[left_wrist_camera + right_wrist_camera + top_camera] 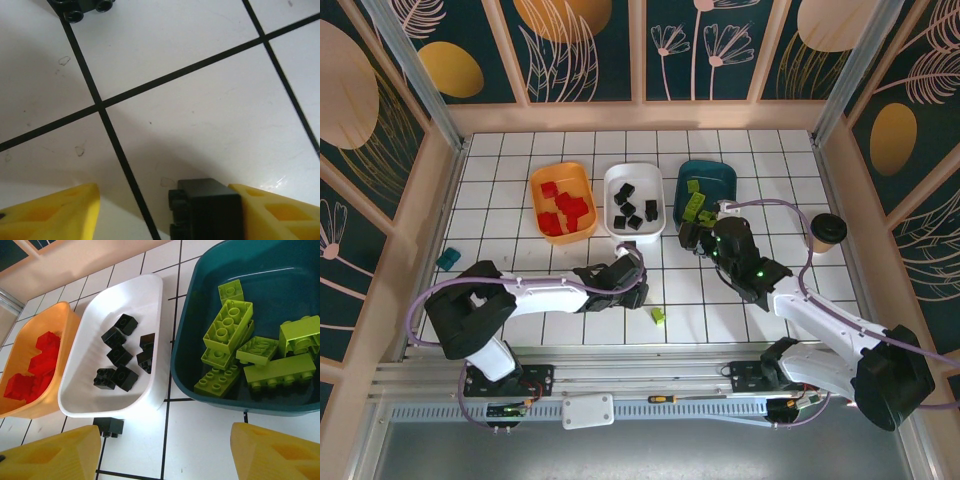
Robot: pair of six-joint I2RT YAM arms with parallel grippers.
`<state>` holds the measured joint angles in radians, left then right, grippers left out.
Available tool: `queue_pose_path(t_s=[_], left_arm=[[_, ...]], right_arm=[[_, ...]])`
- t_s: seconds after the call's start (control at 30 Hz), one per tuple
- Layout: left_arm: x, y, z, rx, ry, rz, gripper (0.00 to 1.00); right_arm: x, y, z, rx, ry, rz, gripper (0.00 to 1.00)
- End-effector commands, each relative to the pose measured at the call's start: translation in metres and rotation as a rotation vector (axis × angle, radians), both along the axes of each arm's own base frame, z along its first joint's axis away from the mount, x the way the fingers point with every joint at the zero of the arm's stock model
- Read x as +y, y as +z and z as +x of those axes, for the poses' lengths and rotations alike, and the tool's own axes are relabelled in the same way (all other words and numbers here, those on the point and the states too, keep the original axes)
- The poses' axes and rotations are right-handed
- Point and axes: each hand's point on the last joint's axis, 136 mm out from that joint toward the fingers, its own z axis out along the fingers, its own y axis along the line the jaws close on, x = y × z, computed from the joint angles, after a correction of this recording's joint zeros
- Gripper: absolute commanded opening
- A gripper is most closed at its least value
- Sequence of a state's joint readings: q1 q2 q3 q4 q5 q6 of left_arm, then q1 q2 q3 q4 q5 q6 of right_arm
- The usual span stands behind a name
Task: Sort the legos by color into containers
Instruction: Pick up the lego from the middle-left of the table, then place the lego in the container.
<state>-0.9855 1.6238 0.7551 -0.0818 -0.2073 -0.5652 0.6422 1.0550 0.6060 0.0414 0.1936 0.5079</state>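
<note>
Teal walls painted with pale and golden plant shapes enclose a white bench (pixel 500 200) ruled in black squares. At the far middle of it three trays stand side by side. The orange tray (pixel 575 178) on the left holds the red bricks (pixel 565 210). The white tray (pixel 635 175) in the centre holds the black bricks (pixel 632 208). The teal tray (pixel 715 178) on the right holds the lime green bricks (pixel 695 205), several of them stacked or leaning on each other.

One stray black brick (pixel 109 426) lies on the bench just near the white tray's near rim. A lone lime green brick (pixel 658 315) sits nearer still, well apart from the trays. A small teal block (pixel 448 259) rests by the left wall, and a black-lidded paper cup (pixel 826 231) stands by the right wall.

The left fingers (pixel 270 210) are low over the bench, near the white tray's near side. They are spread, with a dark brick (pixel 207 207) between them. This brick touches the finger on the right of the wrist view, and a wide gap separates it from the other finger, so it is not pinched.

The right fingers (pixel 55 450) are spread with nothing between them. They hang above the bench just near the white and teal trays.
</note>
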Motion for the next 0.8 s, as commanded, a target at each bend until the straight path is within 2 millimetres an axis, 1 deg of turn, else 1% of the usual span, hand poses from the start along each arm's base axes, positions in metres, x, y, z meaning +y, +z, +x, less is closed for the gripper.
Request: queue_pose_path(t_s=[0.0,0.07,0.13,0.23,0.27,0.37,0.47,0.53,0.57,0.6,0.67,0.73,0.77], left_arm=[[-0.012,0.006,-0.002,0.016,-0.031,-0.062,0.48],[-0.016,0.008,-0.003,0.024,-0.039,-0.075,0.36],[-0.015,0.011,-0.003,0.017,-0.033,-0.080,0.24],[-0.014,0.022,0.000,-0.002,-0.025,-0.094,0.16],[-0.014,0.026,0.001,-0.013,-0.021,-0.094,0.15],[-0.009,0.052,0.021,-0.074,0.021,-0.105,0.15],[0.002,0.086,0.057,-0.148,0.104,-0.148,0.14],[0.009,0.110,0.087,-0.204,0.163,-0.162,0.15],[0.014,0.116,0.100,-0.219,0.193,-0.161,0.15],[0.015,0.127,0.116,-0.240,0.220,-0.174,0.15],[0.020,0.133,0.141,-0.256,0.263,-0.174,0.15],[0.018,0.136,0.164,-0.269,0.281,-0.171,0.15],[0.015,0.134,0.171,-0.268,0.282,-0.165,0.15]], right_arm=[[-0.009,-0.004,0.000,0.006,-0.042,-0.002,0.69],[-0.011,-0.005,0.000,0.007,-0.047,-0.007,0.69],[-0.012,-0.005,-0.001,0.008,-0.050,-0.012,0.69],[-0.014,-0.007,-0.001,0.012,-0.054,-0.019,0.69],[-0.014,-0.008,-0.002,0.015,-0.052,-0.022,0.69],[-0.012,-0.013,-0.005,0.030,-0.040,-0.020,0.69],[-0.014,-0.024,-0.009,0.055,-0.037,-0.028,0.69],[-0.015,-0.032,-0.012,0.074,-0.037,-0.030,0.69],[-0.016,-0.035,-0.013,0.083,-0.036,-0.031,0.69],[-0.016,-0.038,-0.015,0.092,-0.036,-0.032,0.69],[-0.017,-0.043,-0.018,0.106,-0.036,-0.032,0.69],[-0.017,-0.048,-0.023,0.120,-0.029,-0.031,0.69],[-0.018,-0.050,-0.025,0.128,-0.026,-0.032,0.69]])
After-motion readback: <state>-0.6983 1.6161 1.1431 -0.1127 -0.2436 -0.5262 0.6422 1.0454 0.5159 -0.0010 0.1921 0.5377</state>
